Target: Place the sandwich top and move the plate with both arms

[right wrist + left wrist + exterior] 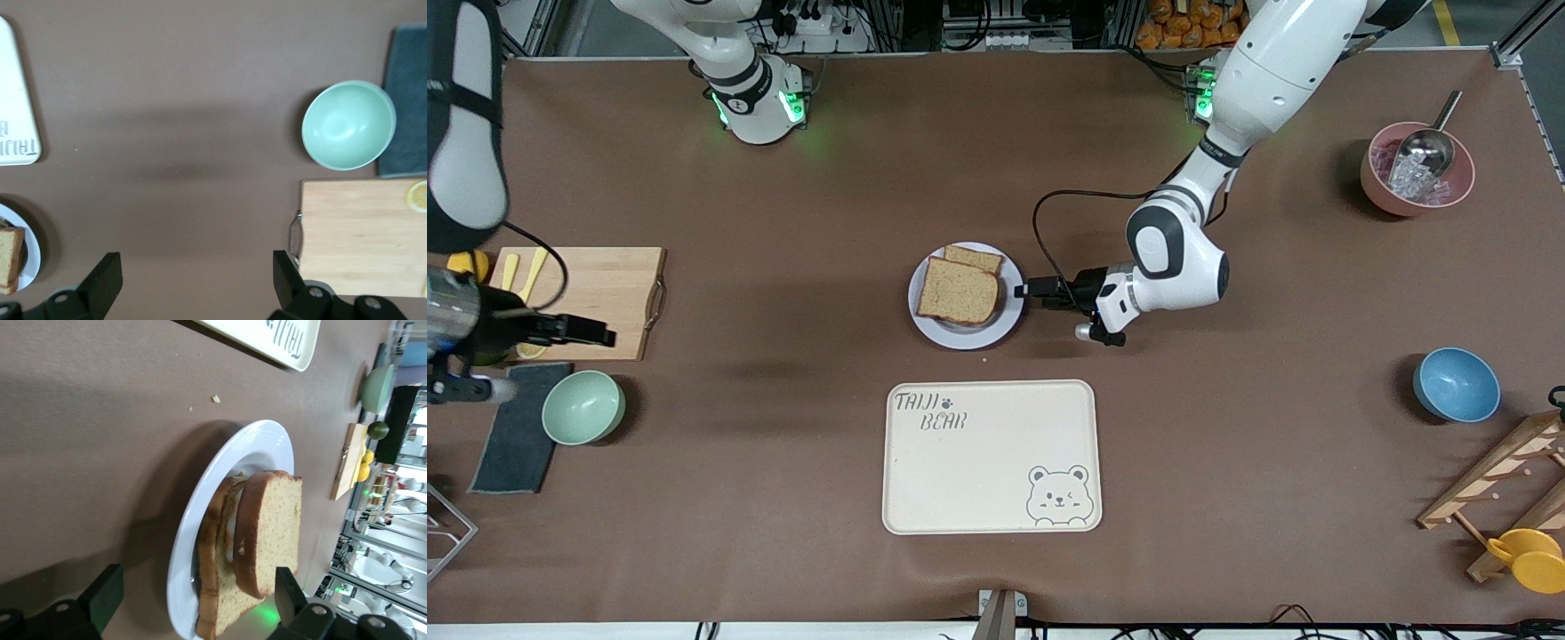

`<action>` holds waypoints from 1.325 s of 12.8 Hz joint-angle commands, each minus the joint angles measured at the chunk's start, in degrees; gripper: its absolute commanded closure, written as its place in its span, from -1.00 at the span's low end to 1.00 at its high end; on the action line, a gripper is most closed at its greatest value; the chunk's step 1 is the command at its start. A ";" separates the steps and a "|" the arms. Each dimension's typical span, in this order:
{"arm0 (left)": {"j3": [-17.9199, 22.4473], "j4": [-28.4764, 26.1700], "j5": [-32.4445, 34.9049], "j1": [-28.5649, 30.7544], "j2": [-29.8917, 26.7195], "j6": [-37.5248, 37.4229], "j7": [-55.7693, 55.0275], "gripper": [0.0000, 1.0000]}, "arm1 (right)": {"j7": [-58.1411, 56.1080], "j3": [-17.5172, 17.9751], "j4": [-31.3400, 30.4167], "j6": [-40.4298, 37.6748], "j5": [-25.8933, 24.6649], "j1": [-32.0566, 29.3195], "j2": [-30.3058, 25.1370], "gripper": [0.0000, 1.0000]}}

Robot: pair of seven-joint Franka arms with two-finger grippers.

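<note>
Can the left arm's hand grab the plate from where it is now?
Probably yes. The left gripper sits open right beside the plate, its fingers apart, with only bare table between.

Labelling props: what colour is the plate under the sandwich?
Pale grey-lavender plate; front view shows it best.

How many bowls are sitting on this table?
3. A mint-green bowl beside the wooden cutting board at the right arm's end; a blue bowl and a pink bowl holding a metal scoop at the left arm's end. None appear hidden.
</note>
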 commanded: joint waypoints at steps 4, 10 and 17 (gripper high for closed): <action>0.15 1.50 -9.69 -2.50 2.48 3.08 6.76 -1.00 | -1.07 0.09 -3.18 -0.96 -3.73 -0.20 -9.05 -1.00; 0.15 1.85 -14.53 -3.73 3.27 4.22 9.40 -1.00 | 5.35 4.04 -11.15 3.40 -6.81 -0.02 -16.78 -1.00; 0.15 1.50 -18.84 -4.52 3.45 4.57 12.12 -1.00 | 5.17 3.95 -9.87 7.65 -6.98 -0.20 -15.65 -1.00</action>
